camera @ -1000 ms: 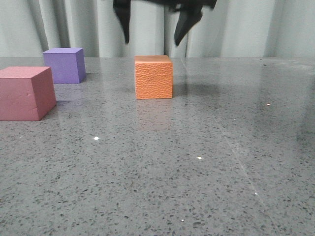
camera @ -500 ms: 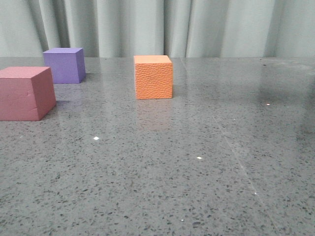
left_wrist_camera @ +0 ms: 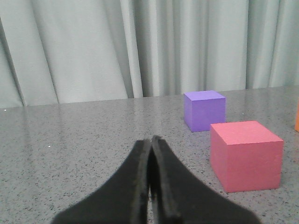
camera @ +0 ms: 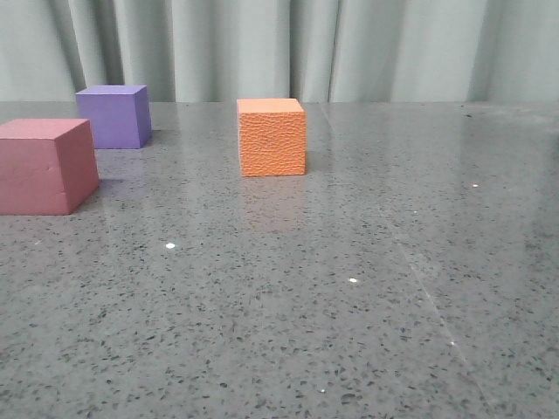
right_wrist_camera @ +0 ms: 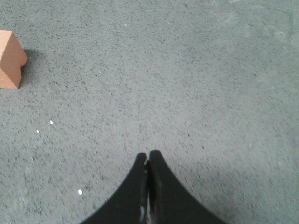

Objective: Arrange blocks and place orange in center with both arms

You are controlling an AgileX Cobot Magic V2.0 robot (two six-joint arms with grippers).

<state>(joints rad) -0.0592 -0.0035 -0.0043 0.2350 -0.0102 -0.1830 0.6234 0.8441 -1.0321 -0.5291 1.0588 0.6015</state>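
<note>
In the left wrist view the left gripper (left_wrist_camera: 150, 140) has its two black fingers pressed together with nothing between them, low over the grey speckled table (camera: 349, 305). Past the fingertips and off to one side sits the pink cube (left_wrist_camera: 246, 155), apart from the gripper. Just behind it stands the purple cube (left_wrist_camera: 204, 110), with a narrow gap between the two. A sliver of the orange cube (left_wrist_camera: 297, 116) shows at the edge of that view, farther to the same side.

In the right wrist view the right gripper (right_wrist_camera: 148, 156) is likewise closed tight and empty, above bare table. The orange cube (right_wrist_camera: 11, 59) lies well away from it, at the edge of the view, only partly in frame.

From the front, neither gripper shows. The pink cube (camera: 45, 165) is nearest, at the left edge. The orange cube (camera: 272, 136) stands farther back, near the middle of the table, well apart from the other two. The purple cube (camera: 113, 115) is farthest, back left, behind the pink one. A pale pleated curtain (camera: 279, 48) hangs behind the table.

Count: three cubes, one of each colour; two grippers, one per wrist view.
</note>
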